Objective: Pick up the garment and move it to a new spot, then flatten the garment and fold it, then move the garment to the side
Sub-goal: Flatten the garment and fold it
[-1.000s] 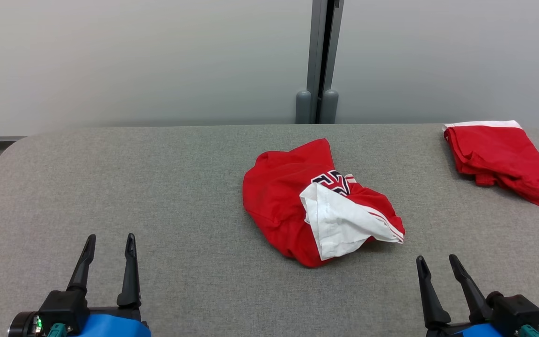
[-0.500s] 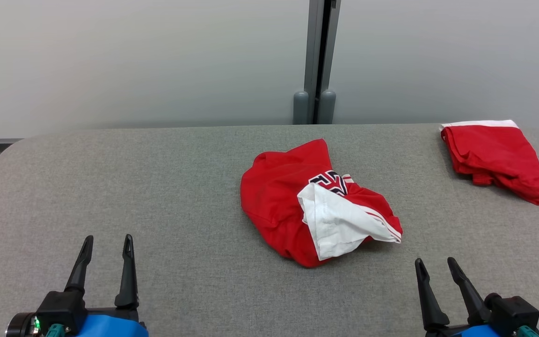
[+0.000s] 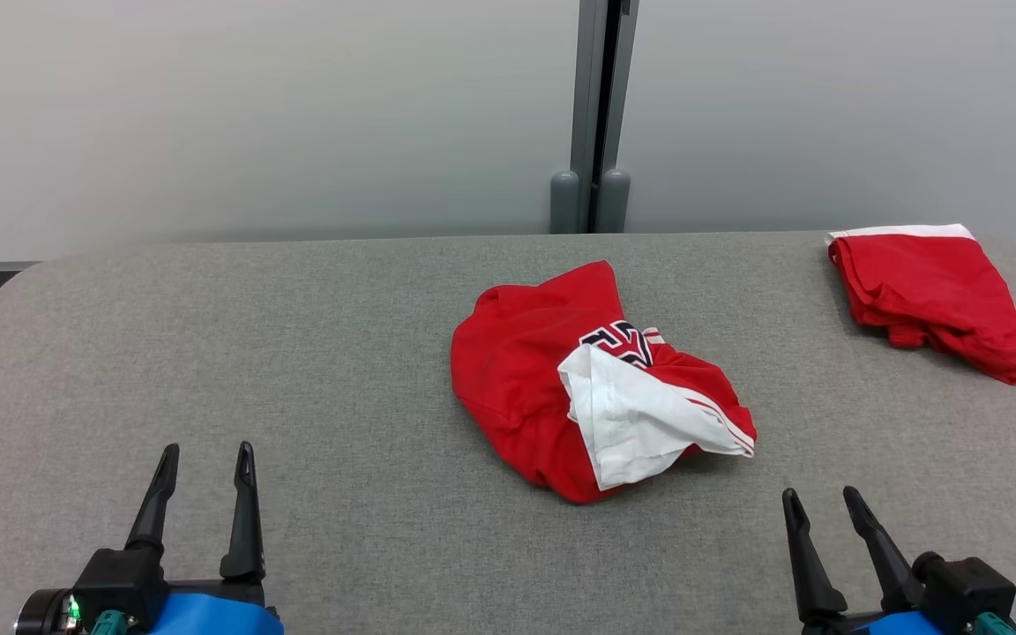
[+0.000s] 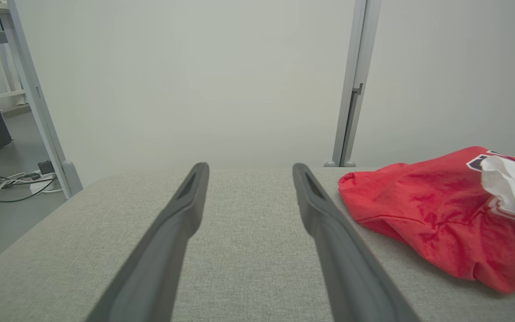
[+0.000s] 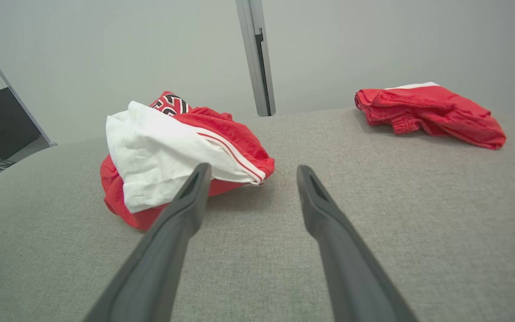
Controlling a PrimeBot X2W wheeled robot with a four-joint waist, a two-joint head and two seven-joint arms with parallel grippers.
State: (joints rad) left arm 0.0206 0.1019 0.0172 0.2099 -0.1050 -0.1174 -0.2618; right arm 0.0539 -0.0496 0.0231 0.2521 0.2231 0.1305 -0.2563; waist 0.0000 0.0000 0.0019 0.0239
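At the lower left of the head view the left gripper (image 3: pixel 208 447) hovers low over the grey padded table (image 3: pixel 296 353), its two dark fingers spread wide with nothing between them. At the lower right the right gripper (image 3: pixel 821 492) matches it, fingers apart and empty. Both look like a ready stance before the first pick, since neither touches cloth. Just past the right gripper, a little right of the frame's centre, lies the garment (image 3: pixel 596 388) – a red piece crumpled into a heap, with a white panel turned out on its near right side and dark lettering peeping above it. It sits bunched rather than flat, so lifting and moving it comes first, and flattening and folding are not yet begun. In the right wrist view the white flap rises just beyond the left-hand finger, which makes the right arm the likelier one to reach first. In the upper right corner, well apart, a second red garment (image 3: pixel 927 291) rests loosely folded near the table's far edge – probably set aside there. Behind, a grey post (image 3: pixel 594 115) splits the pale wall.
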